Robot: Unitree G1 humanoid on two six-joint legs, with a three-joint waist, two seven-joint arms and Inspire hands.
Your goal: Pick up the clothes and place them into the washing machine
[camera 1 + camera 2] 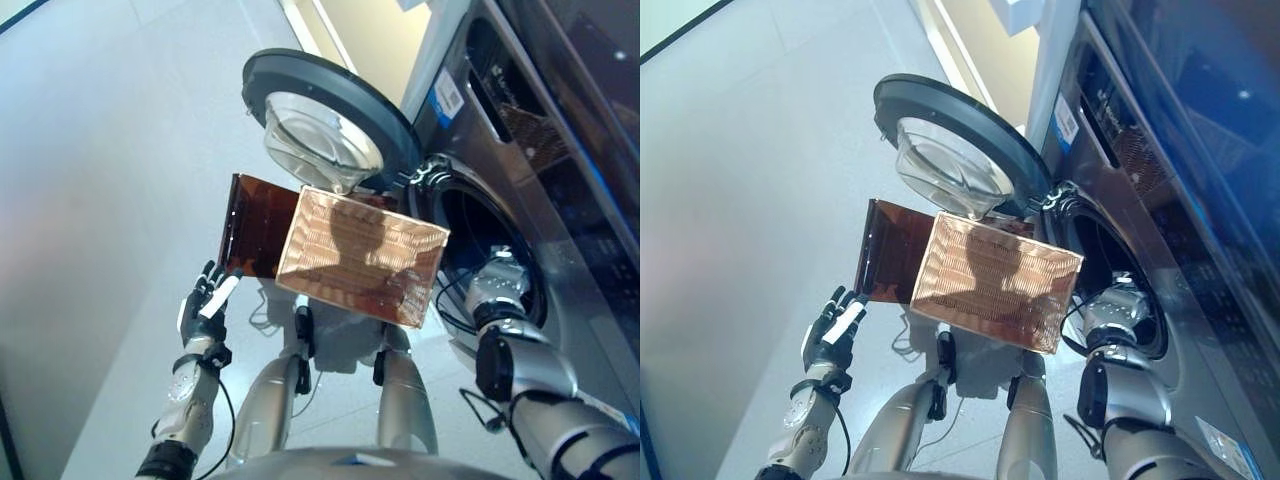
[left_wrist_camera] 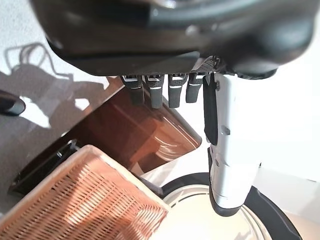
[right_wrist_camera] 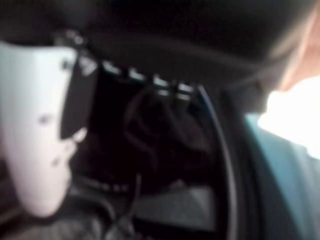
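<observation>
The wicker basket point(image 1: 362, 255) rests on the low dark brown box point(image 1: 255, 225) beside the washing machine point(image 1: 520, 130), and its inside looks bare. The round door point(image 1: 320, 115) stands wide open. My right hand point(image 1: 498, 278) is at the lower rim of the drum's mouth point(image 1: 480, 225). In the right wrist view its fingers point(image 3: 145, 80) are relaxed and hold nothing. Past them dark cloth point(image 3: 165, 135) lies in the drum. My left hand point(image 1: 205, 300) is open and empty, just off the near left corner of the brown box.
The open door hangs over the far side of the basket and the box. Pale floor point(image 1: 100, 200) stretches to the left of the box. The machine's dark front panel point(image 1: 580, 200) runs along the right.
</observation>
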